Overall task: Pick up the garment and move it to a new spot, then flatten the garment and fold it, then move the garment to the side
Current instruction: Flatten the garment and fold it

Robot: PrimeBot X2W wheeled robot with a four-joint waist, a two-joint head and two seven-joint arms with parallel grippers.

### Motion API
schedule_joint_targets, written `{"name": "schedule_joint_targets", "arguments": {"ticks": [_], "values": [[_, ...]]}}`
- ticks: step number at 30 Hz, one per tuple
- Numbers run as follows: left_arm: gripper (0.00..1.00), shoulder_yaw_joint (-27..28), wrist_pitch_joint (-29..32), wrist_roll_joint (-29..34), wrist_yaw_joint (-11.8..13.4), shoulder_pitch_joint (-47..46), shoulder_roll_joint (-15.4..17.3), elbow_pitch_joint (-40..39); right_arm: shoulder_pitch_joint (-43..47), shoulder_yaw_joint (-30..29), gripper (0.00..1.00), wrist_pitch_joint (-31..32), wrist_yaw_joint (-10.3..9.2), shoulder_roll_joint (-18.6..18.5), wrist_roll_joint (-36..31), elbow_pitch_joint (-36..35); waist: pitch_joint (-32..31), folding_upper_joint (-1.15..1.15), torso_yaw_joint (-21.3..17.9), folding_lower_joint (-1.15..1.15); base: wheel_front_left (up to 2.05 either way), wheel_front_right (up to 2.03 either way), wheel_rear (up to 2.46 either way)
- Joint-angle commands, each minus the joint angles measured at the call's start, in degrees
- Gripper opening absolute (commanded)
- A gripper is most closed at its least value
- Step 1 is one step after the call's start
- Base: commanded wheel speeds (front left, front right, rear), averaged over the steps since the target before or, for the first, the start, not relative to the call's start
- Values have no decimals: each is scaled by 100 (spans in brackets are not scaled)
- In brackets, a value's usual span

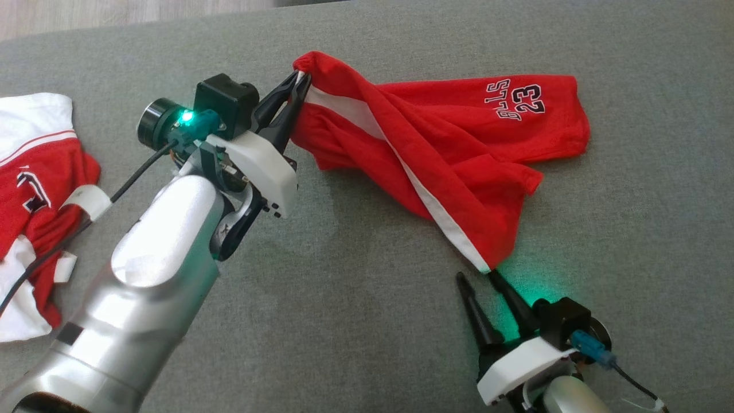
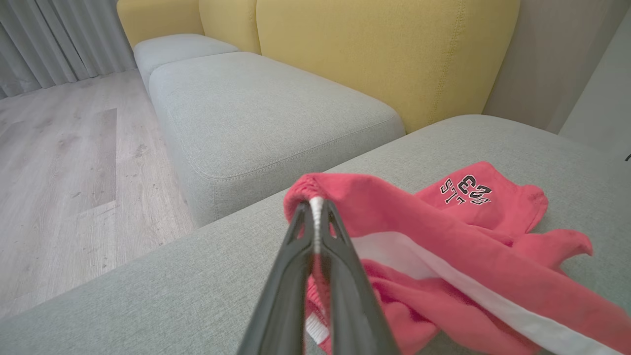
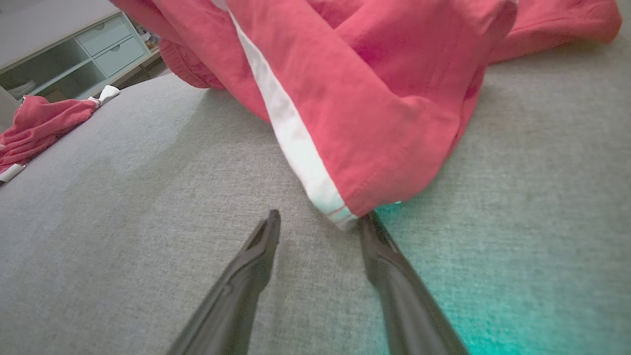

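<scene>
Left end effector (image 2: 315,211) tight on garment (image 2: 394,207), sofa (image 2: 384,59) beyond

My head camera cuts the second red-and-white garment (image 1: 34,189) off at the left edge, so I can't tell what it is. A fold in the red shorts (image 1: 459,143) swallows part of their lettering (image 1: 519,100). My right wrist view loses the shorts past its top edge, and the shelf unit's (image 3: 64,74) contents are too small to make out.

Right tool (image 3: 320,217) spread; red garment (image 3: 384,98) hem corner beside one fingertip, on grey cushion (image 3: 123,207).
</scene>
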Motion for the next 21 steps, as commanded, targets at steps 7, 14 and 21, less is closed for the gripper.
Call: {"name": "schedule_joint_targets", "arguments": {"ticks": [7, 14, 21], "values": [[0, 167, -21, -63, 35, -277, 188, -186, -119, 28, 0, -22, 37, -19, -78, -122, -47, 0, -42, 0, 0, 0, 0], [0, 152, -274, -126, -63, -214, 349, -368, -110, -614, 0, -22, 37, -19, -411, -995, -259, 0, -223, 0, 0, 0, 0], [0, 251, -440, -314, -162, -407, 614, -783, -630, -1222, 0, -22, 37, -167, -601, -2204, -279, 0, -411, 0, 0, 0, 0]]}}
